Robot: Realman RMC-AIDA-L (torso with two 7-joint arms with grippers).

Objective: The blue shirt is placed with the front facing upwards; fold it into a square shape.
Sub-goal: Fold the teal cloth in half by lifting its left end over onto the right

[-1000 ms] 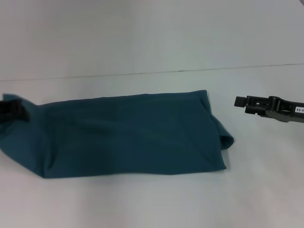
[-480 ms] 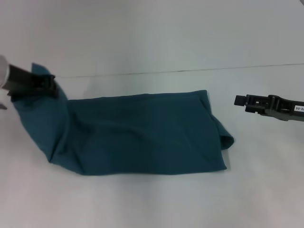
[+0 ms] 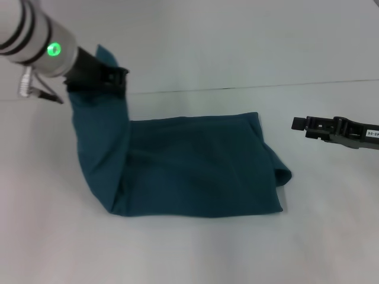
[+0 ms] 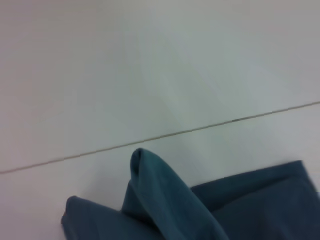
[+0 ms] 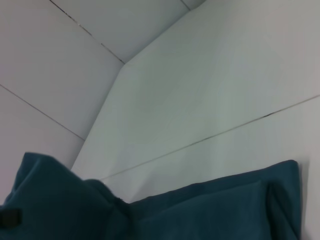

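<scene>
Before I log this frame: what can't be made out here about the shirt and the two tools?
- Blue shirt: its printed front and neck are not visible in any view; only plain folded fabric shows.
- Left tool: head view, fingertips buried in the lifted shirt end; the left wrist view shows no fingers.
- Right tool: head view, seen side-on beside the shirt, finger gap unreadable; arm cut off by the frame edge.

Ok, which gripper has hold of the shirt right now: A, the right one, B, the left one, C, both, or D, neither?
B: the left gripper is shut on the lifted end of the shirt, while the right gripper hangs off to the shirt's right, apart from the cloth.
</scene>
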